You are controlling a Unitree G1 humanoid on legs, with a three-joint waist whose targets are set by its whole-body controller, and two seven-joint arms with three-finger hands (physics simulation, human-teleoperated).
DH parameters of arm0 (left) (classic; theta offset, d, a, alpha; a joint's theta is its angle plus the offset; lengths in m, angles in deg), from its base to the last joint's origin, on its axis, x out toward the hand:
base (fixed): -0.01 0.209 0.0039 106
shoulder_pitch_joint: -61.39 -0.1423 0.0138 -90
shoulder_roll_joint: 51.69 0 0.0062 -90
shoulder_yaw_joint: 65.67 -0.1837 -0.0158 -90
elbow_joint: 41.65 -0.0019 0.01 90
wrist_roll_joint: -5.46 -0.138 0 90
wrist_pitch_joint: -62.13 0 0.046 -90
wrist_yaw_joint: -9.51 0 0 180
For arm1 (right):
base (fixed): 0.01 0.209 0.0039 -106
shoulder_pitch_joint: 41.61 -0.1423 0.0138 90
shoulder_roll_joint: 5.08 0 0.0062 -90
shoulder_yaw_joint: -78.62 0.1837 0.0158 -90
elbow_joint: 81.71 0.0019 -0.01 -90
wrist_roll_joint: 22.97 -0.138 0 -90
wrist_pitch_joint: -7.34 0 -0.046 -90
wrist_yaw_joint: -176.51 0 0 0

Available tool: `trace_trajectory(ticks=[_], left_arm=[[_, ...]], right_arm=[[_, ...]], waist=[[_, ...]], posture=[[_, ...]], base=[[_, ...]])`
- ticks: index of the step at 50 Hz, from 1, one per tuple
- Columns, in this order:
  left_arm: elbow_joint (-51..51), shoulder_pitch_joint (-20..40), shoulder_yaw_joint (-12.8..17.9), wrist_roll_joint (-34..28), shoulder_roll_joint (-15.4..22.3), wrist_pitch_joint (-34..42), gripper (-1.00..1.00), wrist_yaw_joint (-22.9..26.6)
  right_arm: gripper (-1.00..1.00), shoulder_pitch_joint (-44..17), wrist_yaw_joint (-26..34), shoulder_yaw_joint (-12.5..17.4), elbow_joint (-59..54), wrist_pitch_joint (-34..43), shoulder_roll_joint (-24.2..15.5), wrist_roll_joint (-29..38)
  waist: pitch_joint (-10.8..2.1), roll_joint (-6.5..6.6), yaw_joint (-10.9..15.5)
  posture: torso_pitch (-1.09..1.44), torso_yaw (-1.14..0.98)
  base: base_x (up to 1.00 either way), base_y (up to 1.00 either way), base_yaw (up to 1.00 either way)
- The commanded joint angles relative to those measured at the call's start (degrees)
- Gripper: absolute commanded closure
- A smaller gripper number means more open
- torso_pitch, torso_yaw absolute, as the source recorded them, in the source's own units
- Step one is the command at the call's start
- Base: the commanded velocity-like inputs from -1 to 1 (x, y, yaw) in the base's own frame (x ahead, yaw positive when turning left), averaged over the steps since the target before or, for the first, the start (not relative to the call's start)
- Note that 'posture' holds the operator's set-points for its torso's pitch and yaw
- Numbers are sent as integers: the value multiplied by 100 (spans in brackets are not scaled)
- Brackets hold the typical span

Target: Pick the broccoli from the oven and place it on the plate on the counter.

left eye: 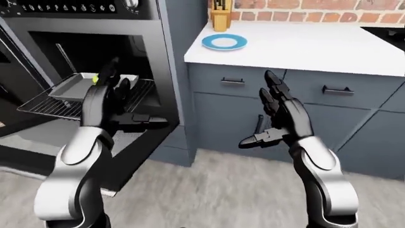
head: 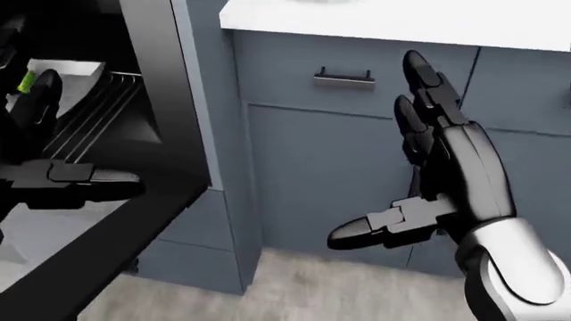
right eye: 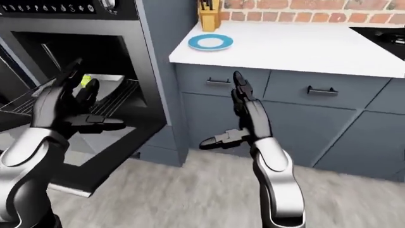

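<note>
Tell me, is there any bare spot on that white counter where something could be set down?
Yes. The counter is bare between the blue plate, the brick wall and the black stove. It is crowded only at its left end, where the plate sits beside the knife block.

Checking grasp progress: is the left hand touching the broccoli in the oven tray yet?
Cannot tell. In the left-eye view the left hand overlaps the broccoli on the tray; the open fingers hide any gap, and no view shows contact.
</note>
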Motion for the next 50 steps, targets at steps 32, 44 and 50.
trace_trajectory(ticks=[32, 44, 50], left_arm=[[-66, -92, -148, -164, -66, -499, -100, 100], [74, -104, -249, -332, -185, -394, -100, 145], [93, -97, -276, -381, -221, -382, -100, 191]], right_arm=[[-100, -225, 315, -68, 122, -236, 58, 267], [-100, -215, 355, 72, 104, -257, -35, 254], [-100, -342, 259, 156, 26, -187, -63, 185]], waist=[[-113, 111, -145], [-188, 258, 81], [-81, -196, -122]], posture=[[0, 0], [0, 0], [0, 0]], base=[[8, 0, 100], [9, 0, 100], [9, 0, 67]])
